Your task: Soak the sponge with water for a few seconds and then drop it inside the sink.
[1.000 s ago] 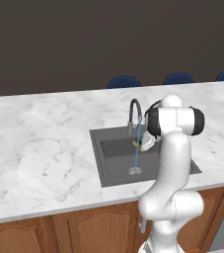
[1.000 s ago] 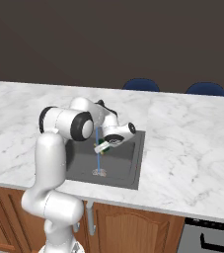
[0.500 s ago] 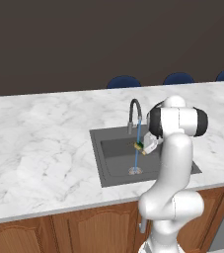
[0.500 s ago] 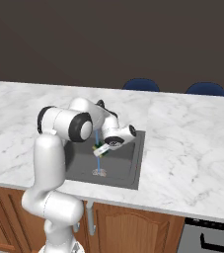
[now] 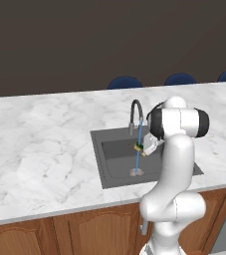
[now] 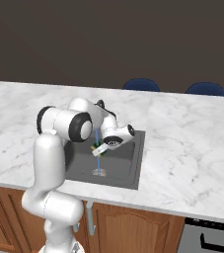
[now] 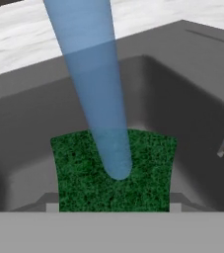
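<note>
Left base view: your gripper [image 5: 143, 149] grasps the sponge [image 5: 139, 147] in the water [image 5: 138, 133] over the sink [image 5: 115, 149].

Right base view: drift sideways and soaking stops.

Hand view: water hits the sponge's [image 7: 114, 170] green face; release too near the rim and it could land outside.

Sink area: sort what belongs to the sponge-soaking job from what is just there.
Job: sponge held in the gripper, water, sink, faucet.
Just there: marble counter, blue chairs, wooden cabinets.
</note>
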{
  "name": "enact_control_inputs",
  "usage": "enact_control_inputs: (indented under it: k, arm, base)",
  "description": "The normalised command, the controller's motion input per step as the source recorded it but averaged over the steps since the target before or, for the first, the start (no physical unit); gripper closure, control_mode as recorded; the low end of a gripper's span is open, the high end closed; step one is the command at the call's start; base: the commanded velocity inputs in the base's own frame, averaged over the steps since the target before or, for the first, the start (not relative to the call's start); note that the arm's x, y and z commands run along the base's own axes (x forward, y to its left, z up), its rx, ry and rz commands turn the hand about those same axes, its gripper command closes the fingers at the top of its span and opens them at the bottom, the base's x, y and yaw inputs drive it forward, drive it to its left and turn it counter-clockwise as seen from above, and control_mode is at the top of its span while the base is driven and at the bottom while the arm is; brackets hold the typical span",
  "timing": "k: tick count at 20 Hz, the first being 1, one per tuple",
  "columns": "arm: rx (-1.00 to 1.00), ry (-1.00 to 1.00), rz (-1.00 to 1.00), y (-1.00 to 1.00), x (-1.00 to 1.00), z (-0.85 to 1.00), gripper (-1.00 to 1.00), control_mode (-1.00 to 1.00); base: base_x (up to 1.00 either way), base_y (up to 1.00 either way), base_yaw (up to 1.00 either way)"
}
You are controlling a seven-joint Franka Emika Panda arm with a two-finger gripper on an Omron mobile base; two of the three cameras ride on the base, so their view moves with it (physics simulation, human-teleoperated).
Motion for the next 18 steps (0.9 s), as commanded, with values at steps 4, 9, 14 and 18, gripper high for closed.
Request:
enact_control_inputs:
  k: [4,9,14,18]
  arm:
    - [0.0,0.0,0.0,0.0,0.0,0.0,1.0,-1.0]
    - [0.0,0.0,0.0,0.0,-0.07,0.04,1.0,-1.0]
    - [0.0,0.0,-0.07,0.0,-0.29,0.29,1.0,-1.0]
    - [0.0,0.0,-0.12,0.0,-0.43,0.4,1.0,-1.0]
  base:
    - [0.0,0.0,0.0]
    - [0.0,0.0,0.0]
    - [0.0,0.0,0.0]
    - [0.0,0.0,0.0]
